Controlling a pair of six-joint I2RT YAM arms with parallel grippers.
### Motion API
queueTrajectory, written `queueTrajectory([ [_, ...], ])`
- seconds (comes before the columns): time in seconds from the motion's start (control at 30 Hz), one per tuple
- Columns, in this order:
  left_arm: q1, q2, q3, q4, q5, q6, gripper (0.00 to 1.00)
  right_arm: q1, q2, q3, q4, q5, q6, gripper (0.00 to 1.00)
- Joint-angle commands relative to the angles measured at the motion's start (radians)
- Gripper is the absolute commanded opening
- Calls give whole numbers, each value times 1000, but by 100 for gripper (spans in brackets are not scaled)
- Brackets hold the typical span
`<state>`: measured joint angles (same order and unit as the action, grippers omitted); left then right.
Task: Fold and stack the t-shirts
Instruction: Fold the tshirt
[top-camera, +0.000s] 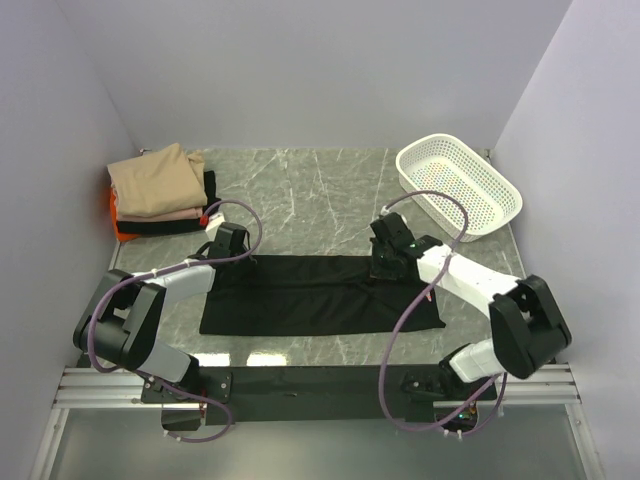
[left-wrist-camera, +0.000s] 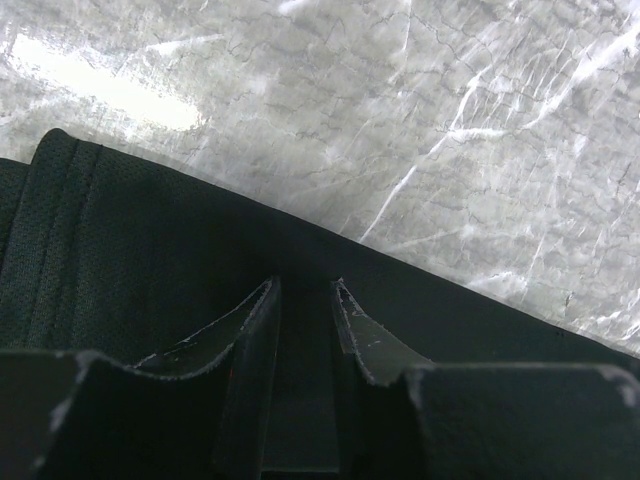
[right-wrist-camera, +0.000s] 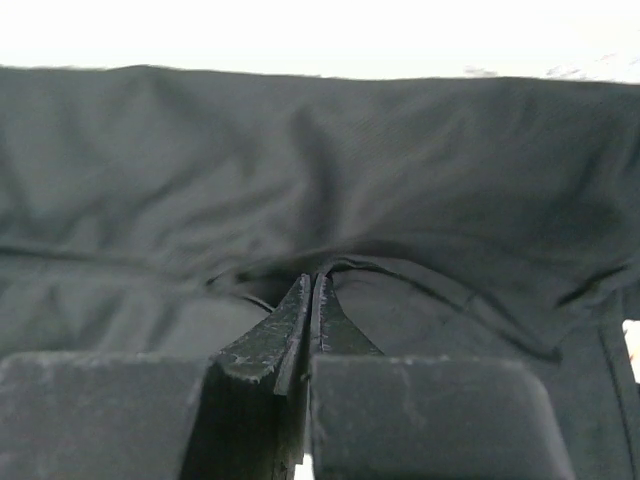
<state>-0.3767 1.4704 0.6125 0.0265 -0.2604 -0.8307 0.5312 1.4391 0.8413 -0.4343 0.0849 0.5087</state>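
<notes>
Two grippers sit on the black t-shirt (top-camera: 310, 295). Right gripper (right-wrist-camera: 312, 290) clamps a fold; left gripper (left-wrist-camera: 305, 290) sits slightly parted over its edge, probably empty.

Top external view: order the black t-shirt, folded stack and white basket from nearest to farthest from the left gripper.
1. The black t-shirt, right beneath the left gripper.
2. The folded stack, far-left corner.
3. The white basket, far right.

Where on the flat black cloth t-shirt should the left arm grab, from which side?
Probably the far edge of the black cloth t-shirt, at its left end, coming down from above where the left gripper is open. The shirt lies flat, so only an edge can be pinched; the right gripper grips the other end.
</notes>
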Motion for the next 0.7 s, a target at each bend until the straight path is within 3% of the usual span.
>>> queueTrajectory([
  [0.0,-4,2,-3,3,-14,19,32,39,-72,-22,-44,-5,28,0],
  [0.53,-4,22,-2,7,-5,21,32,194,-175,-77,-145,9,142,1],
  [0.67,-4,24,-2,7,-5,22,32,243,-221,-84,-169,-26,157,20],
])
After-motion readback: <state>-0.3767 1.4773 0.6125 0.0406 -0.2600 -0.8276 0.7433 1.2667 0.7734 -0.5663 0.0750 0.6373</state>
